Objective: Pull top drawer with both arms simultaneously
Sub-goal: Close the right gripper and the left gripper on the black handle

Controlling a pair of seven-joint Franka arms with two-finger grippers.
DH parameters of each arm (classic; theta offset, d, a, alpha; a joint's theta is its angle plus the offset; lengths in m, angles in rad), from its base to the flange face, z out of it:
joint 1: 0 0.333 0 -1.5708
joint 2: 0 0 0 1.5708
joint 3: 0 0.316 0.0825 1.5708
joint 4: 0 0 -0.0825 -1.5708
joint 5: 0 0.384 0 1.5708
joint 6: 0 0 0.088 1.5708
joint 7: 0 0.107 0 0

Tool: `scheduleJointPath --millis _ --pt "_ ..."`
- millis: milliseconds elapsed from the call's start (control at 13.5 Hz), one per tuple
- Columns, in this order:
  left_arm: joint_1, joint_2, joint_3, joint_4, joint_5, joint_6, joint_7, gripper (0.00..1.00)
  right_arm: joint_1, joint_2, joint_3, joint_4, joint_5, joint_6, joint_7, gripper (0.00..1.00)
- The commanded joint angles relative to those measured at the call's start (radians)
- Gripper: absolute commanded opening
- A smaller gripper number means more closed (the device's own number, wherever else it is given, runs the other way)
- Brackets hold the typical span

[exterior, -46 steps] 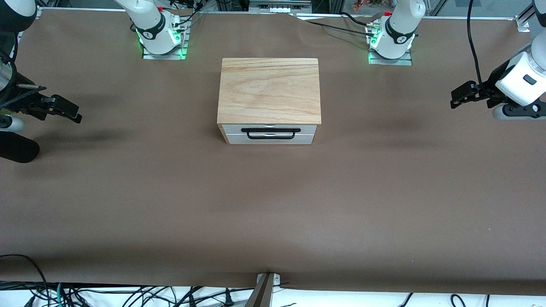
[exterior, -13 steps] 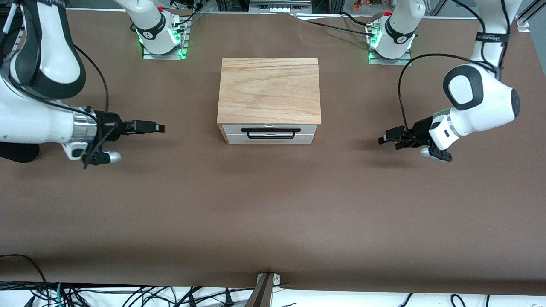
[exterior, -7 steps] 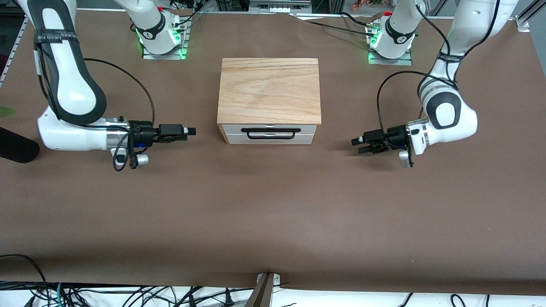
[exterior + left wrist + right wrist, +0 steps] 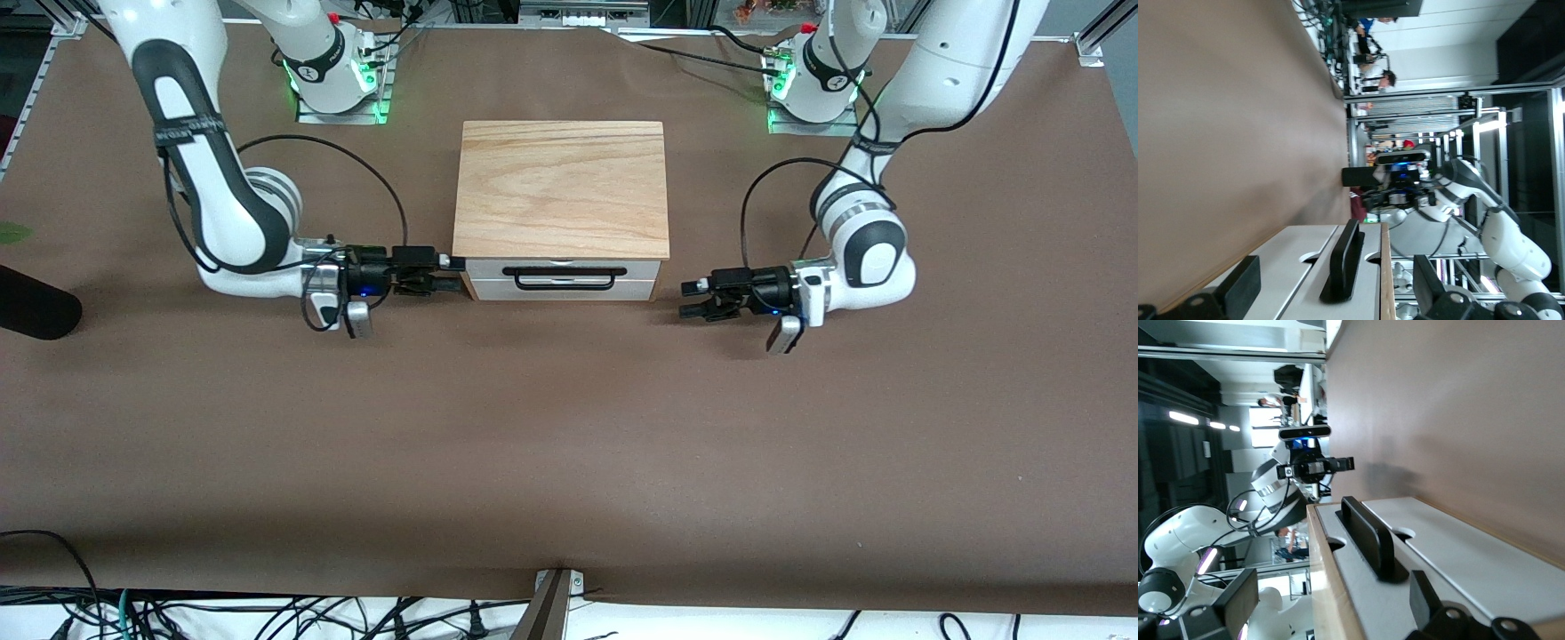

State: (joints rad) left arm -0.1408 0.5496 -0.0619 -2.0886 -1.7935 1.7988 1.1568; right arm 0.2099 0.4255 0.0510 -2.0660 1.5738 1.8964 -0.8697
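Both arms are at the approach step: the right gripper [image 4: 455, 275] and left gripper [image 4: 692, 299], each spread wide and empty, flank the shut top drawer [image 4: 564, 269] lying between them, whose handle [image 4: 558, 278] each must next reach and clamp.

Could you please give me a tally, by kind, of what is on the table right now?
Cabinets: 1, the wooden-topped cabinet
Drawer fronts: 2, the top drawer and the panel beneath it
Handles: 1, the black handle
Grippers: 2, the left gripper and the right gripper, both open, one beside each end of the cabinet's front
Total: 6
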Motion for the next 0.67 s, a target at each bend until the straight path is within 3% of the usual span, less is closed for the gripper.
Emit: scheduleJointPath --millis 0,223,297,372,446,595 --pt "-0.028 0.056 -0.048 0.036 -0.125 -0.022 0.049 1.0 0.045 0.068 0.001 0.001 0.147 -0.003 -0.113 1.0" --pt "-0.054 0.076 -0.068 0.056 -0.17 -0.018 0.066 0.88 0.091 0.12 0.001 0.012 0.276 -0.007 -0.199 0.98" --pt "-0.056 0.076 -0.07 0.056 -0.17 -0.016 0.063 0.8 0.101 0.13 0.001 0.012 0.311 -0.007 -0.212 0.91" --pt "-0.06 0.078 -0.072 0.056 -0.169 -0.016 0.058 0.79 0.112 0.13 0.001 0.012 0.321 -0.005 -0.215 0.84" --pt "-0.063 0.079 -0.076 0.055 -0.169 -0.015 0.058 0.78 0.126 0.134 0.001 0.012 0.324 0.001 -0.213 0.7" --pt "-0.068 0.092 -0.082 0.055 -0.167 -0.009 0.057 0.76 0.134 0.154 0.001 0.012 0.327 -0.006 -0.213 0.64"
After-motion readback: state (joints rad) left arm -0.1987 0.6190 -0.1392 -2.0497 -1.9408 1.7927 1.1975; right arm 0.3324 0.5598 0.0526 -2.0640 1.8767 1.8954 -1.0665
